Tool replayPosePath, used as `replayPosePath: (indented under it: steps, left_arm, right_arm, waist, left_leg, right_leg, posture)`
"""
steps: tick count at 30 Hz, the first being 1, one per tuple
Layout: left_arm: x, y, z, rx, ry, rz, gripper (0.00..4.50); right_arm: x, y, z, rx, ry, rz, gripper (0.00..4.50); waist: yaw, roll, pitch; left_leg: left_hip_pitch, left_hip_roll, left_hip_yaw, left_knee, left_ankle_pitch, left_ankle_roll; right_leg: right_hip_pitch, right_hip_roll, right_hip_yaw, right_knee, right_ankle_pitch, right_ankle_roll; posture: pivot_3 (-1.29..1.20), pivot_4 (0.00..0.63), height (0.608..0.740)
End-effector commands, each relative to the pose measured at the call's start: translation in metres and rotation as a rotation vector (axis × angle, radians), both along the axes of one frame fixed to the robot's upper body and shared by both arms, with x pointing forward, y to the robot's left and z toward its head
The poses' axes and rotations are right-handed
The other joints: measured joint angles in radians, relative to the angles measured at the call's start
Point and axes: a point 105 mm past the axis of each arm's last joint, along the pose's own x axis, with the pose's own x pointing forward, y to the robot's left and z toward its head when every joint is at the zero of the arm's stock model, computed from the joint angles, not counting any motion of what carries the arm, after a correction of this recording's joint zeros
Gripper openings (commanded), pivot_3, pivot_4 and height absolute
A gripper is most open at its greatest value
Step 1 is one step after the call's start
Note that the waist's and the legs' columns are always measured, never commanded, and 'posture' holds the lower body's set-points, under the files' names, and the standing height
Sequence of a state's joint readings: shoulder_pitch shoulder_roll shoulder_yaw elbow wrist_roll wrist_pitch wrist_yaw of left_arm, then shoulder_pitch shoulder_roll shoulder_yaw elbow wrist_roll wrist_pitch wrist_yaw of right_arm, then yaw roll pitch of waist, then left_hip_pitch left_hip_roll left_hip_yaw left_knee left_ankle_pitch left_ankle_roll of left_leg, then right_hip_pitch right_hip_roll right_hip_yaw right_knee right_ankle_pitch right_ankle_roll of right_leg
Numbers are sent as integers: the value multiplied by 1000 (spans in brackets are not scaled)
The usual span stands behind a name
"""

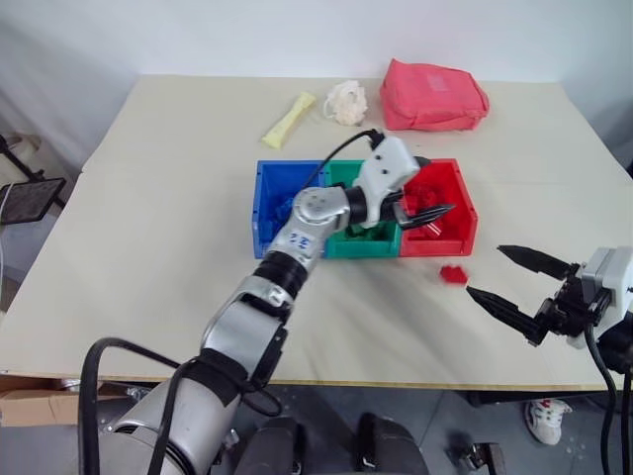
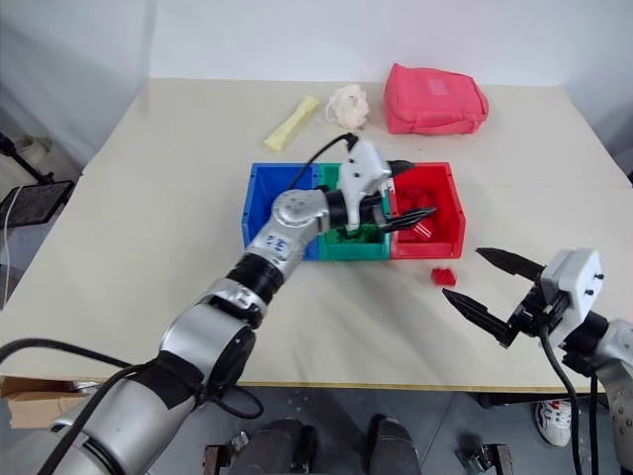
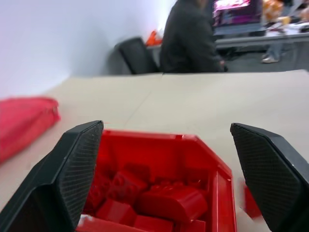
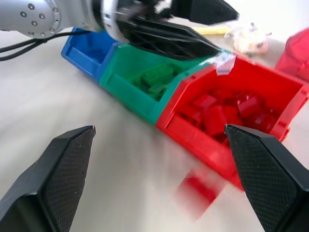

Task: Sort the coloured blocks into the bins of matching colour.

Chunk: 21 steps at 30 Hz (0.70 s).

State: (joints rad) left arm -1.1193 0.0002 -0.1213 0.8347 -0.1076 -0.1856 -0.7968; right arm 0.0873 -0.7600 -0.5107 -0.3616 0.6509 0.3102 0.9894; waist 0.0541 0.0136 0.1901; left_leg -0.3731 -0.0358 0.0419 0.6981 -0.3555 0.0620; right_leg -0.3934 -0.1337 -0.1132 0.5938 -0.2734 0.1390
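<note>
Three joined bins stand mid-table: a blue bin (image 1: 265, 203), a green bin (image 1: 362, 247) and a red bin (image 1: 441, 246). Several red blocks (image 3: 159, 200) lie in the red bin, and green blocks (image 4: 155, 77) lie in the green one. One loose red block (image 1: 453, 274) is still moving just in front of the red bin. My left gripper (image 1: 429, 191) hovers open over the red bin with nothing between its fingers. My right gripper (image 1: 484, 270) is open and empty, low over the table to the right of the loose block.
At the far side of the table lie a pink-red fabric pouch (image 1: 432, 95), a crumpled white thing (image 1: 346, 102) and a pale yellow packet (image 1: 287, 121). In the left wrist view a person (image 3: 190, 36) sits beyond the table.
</note>
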Motion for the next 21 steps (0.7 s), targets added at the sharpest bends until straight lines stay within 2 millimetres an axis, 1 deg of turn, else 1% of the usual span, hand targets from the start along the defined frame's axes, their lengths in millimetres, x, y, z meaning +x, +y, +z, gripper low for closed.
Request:
replayPosePath:
  steps: [1,3,5,7,10,12,14,16,17,19,21]
  left_arm:
    - [-13,25,4,2,-18,-54,4481]
    - [-22,51,-9,49,2,-55,4481]
    - [-33,71,-19,89,21,-57,4481]
    - [-45,88,-23,99,46,-61,4481]
    - [-62,104,-27,109,75,-88,4481]
    - [-73,119,-34,123,105,-101,4481]
    - [-85,135,-46,143,138,-109,4481]
    - [-94,147,-54,159,156,-117,4481]
    - [-97,151,-56,164,159,-121,4481]
    - [-101,172,-66,191,172,-99,4481]
    - [-103,186,-72,210,175,-84,4481]
  right_arm:
    - [3,-3,4,-11,-3,22,4500]
    - [5,-9,1,-34,22,26,4500]
    - [6,-15,-3,-60,50,26,4500]
    - [6,-18,-7,-83,80,41,4500]
    - [6,-17,-10,-102,105,62,4500]
    - [7,-19,-10,-111,118,59,4500]
    - [7,-20,-12,-122,136,63,4500]
    - [6,-21,-14,-128,151,67,4500]
    - [5,-22,-14,-130,156,67,4500]
    - [2,-25,-18,-143,185,64,4500]
    - [0,-28,-20,-156,203,56,4500]
  waist:
    - [-5,0,0]
    - [-8,0,0]
    - [-11,0,0]
    - [-8,0,0]
    - [0,0,0]
    - [-2,1,0]
    - [-7,1,-1]
    - [-12,1,-1]
    - [-12,1,-1]
    - [-10,1,-1]
    - [-9,1,-1]
  left_leg:
    - [1,0,-1,0,0,0]
    - [1,0,-1,0,0,0]
    - [1,0,-1,0,0,0]
    - [1,0,-2,0,0,0]
    - [1,0,-4,1,0,0]
    - [1,-1,-5,2,0,0]
    - [1,-1,-5,2,0,0]
    - [2,0,-5,1,-1,-1]
    - [2,1,-5,1,-1,-1]
    - [2,1,-5,1,-1,-1]
    - [2,0,-5,1,-1,-1]
  right_leg:
    - [0,0,0,1,0,0]
    - [0,0,0,1,0,0]
    - [0,0,0,2,0,0]
    - [0,0,0,1,0,0]
    - [2,-1,1,1,0,0]
    - [3,-1,2,1,0,0]
    - [3,-1,4,1,0,0]
    - [2,0,4,1,0,0]
    - [2,0,4,1,0,0]
    - [3,0,3,1,0,0]
    - [3,0,4,1,0,0]
  posture:
    - [0,150,740]
    - [0,150,740]
    - [0,150,740]
    - [0,150,740]
    - [0,150,740]
    - [0,150,740]
    - [0,150,740]
    - [0,150,740]
    - [0,150,740]
    - [0,150,740]
    - [0,150,740]
